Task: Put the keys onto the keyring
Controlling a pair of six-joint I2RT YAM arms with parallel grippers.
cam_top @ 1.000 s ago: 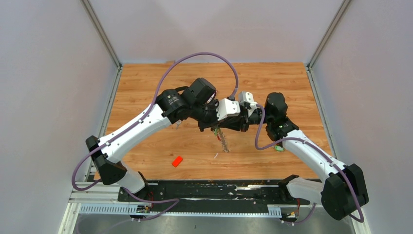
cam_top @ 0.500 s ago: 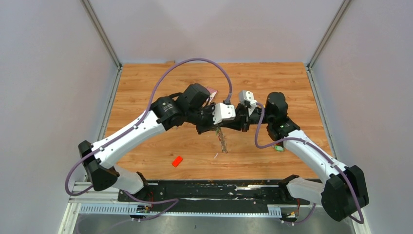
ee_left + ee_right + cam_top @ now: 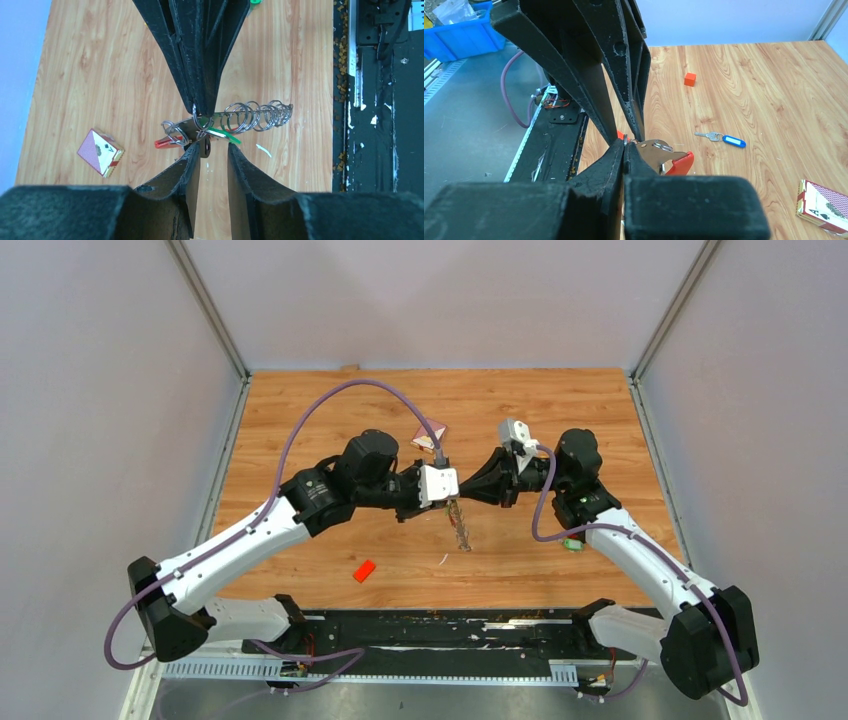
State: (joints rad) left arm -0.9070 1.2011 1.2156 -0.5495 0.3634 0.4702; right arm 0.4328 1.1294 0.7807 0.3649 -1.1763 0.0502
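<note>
Jaws first: the left gripper (image 3: 212, 148) is partway open, with a clear gap between the fingers and nothing pinched. The right gripper (image 3: 201, 107) is clamped tight on one loop of the keyring (image 3: 252, 116), that bunch of silver wire rings with a red curved strap. The bunch hangs in the air over the wooden table (image 3: 330, 420), right between the two grippers.

What changed: a second ago the left one was shut and jammed right up against the right one. Since then it's let go and stayed close by, while the right hasn't budged.

My read is that a threading attempt just ended and the right arm is now carrying the bunch alone. A small dark tab with a hole (image 3: 205, 146) dangles right at the left fingertips. Could be the black-tagged key, but I honestly can't tell if it's actually on a ring.

Either way we're not done. What looks like the green-tagged silver key (image 3: 572, 544) is lying on the table by the right arm. The blue-tagged silver key (image 3: 726, 140) is down there too, well apart from the bunch.
</note>
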